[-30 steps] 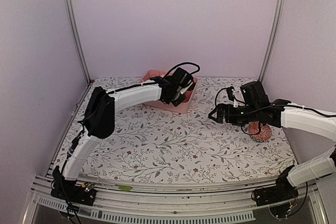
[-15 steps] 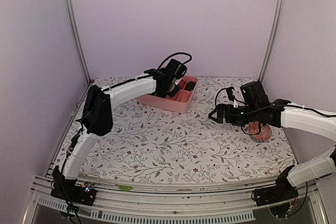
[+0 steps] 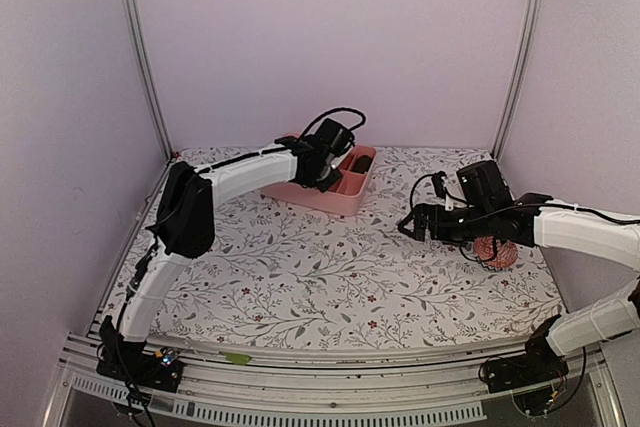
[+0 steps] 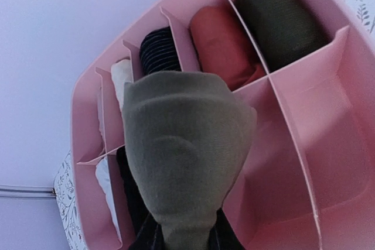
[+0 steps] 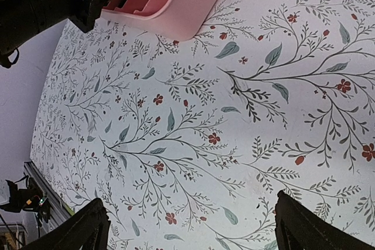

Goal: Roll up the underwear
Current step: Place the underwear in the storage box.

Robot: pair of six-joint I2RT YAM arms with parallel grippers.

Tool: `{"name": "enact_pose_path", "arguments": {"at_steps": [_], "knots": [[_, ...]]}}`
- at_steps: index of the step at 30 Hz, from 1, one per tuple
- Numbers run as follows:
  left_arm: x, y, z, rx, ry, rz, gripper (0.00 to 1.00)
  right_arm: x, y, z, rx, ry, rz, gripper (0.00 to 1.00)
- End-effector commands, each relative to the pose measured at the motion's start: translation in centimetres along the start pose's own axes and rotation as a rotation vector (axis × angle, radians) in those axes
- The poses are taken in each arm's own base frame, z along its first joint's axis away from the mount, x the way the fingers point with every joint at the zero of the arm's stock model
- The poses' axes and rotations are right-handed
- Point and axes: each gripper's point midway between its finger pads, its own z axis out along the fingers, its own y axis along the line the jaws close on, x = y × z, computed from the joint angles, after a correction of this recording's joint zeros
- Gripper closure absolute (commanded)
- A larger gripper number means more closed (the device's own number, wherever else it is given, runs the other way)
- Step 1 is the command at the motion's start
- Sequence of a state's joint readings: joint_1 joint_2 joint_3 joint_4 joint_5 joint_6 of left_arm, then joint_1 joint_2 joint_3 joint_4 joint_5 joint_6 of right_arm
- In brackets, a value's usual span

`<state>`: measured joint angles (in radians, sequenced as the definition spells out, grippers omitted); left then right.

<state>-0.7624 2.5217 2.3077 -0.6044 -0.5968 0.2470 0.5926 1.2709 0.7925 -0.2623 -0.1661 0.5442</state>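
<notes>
Underwear roll (image 4: 181,156), rounded end toward pink box (image 4: 304,121)

Floral table (image 3: 300,267): pink box (image 3: 330,199), patterned ball (image 3: 497,252)

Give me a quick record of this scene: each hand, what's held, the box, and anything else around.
left hand: shut on olive underwear roll, over the pink box
right hand: open, empty, above floral table
box contents: dark olive roll, red roll, striped roll, white and black rolls; one compartment bare
other: patterned ball by right arm
</notes>
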Motion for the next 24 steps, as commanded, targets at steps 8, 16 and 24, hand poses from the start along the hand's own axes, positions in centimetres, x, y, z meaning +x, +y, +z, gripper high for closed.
{"name": "enact_pose_path", "arguments": {"at_steps": [8, 16, 24], "knots": [[4.2, -7.0, 1.8, 0.216, 0.118, 0.058, 1.00, 0.3, -0.6, -0.2, 0.021, -0.001, 0.015, 0.01], [5.9, -7.9, 1.5, 0.548, 0.191, -0.113, 1.00, 0.5, -0.8, -0.5, 0.031, 0.006, 0.019, 0.01], [11.3, -6.4, 2.4, 0.542, 0.376, -0.108, 1.00, 0.5, -0.6, -0.4, 0.025, 0.011, 0.009, 0.01]]}}
